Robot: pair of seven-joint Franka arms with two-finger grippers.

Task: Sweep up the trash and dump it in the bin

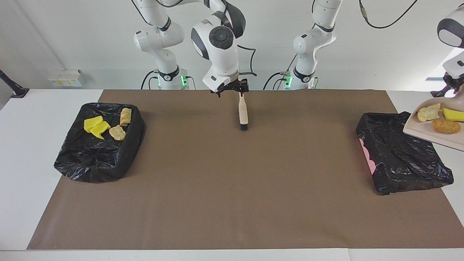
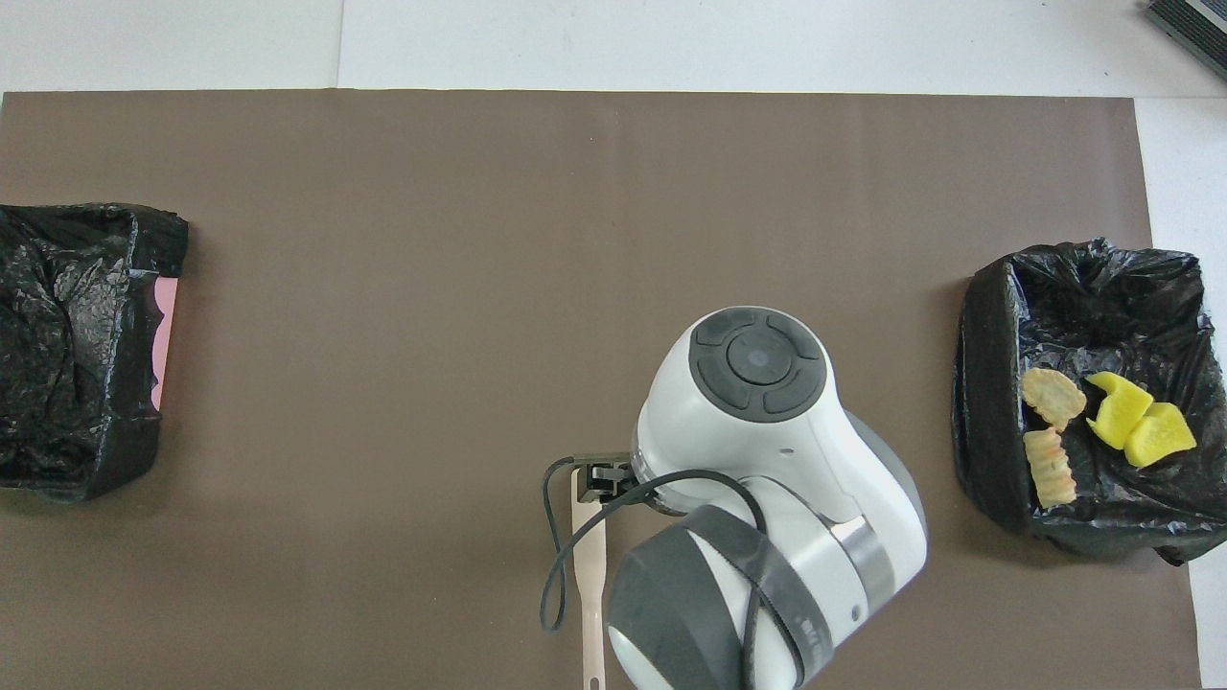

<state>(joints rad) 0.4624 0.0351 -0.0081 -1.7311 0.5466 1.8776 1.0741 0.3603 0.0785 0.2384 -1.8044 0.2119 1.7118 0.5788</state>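
My left gripper [image 1: 450, 84] is shut on the handle of a beige dustpan [image 1: 420, 132] and holds it in the air over the outer edge of the black-bagged bin [image 1: 398, 156] at the left arm's end. The pan carries three scraps of trash: a tan chunk [image 1: 427, 113], a yellow sponge piece [image 1: 453, 115] and a brown lump [image 1: 446, 126]. This bin [image 2: 67, 355] looks empty; the pan is out of the overhead view. A wooden brush [image 1: 243, 112] lies on the mat, bristles away from the robots. My right gripper [image 1: 232, 91] is open, raised well above the brush [image 2: 587, 575].
A second black-bagged bin [image 1: 98, 148] at the right arm's end holds two yellow sponge pieces [image 2: 1136, 422] and two tan chunks [image 2: 1050, 436]. A brown mat [image 1: 232, 188] covers the table. A small white box [image 1: 65, 78] sits at the table's edge by the wall.
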